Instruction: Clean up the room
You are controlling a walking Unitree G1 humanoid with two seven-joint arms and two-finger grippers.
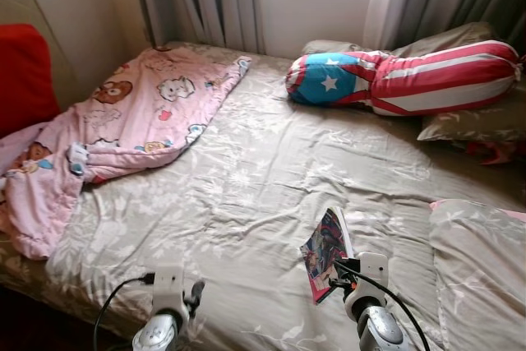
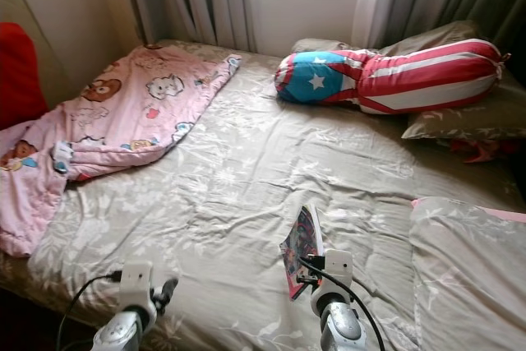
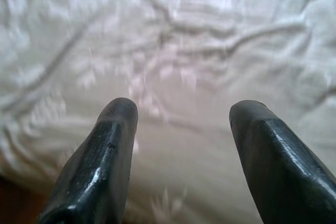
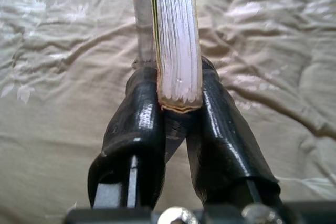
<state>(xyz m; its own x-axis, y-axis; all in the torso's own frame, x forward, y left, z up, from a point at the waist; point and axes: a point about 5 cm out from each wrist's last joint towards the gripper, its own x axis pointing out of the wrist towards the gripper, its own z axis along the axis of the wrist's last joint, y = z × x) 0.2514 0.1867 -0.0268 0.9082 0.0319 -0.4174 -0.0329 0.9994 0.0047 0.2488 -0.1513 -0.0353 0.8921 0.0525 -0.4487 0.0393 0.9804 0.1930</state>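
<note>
A thin book (image 1: 326,251) with a colourful cover is held upright over the near part of the bed, and my right gripper (image 1: 335,279) is shut on its lower edge. In the right wrist view the book's page edge (image 4: 177,40) stands clamped between the two black fingers (image 4: 137,124). My left gripper (image 1: 194,295) hovers low over the bed's near edge, open, with nothing between its fingers (image 3: 105,156).
The bed (image 1: 246,170) has a beige floral cover. A pink cartoon blanket (image 1: 123,121) lies crumpled at the left, a red cushion (image 1: 23,76) beyond it. A stars-and-stripes bolster (image 1: 411,78) and beige pillows (image 1: 481,121) lie at the far right; another pillow (image 1: 481,269) near right.
</note>
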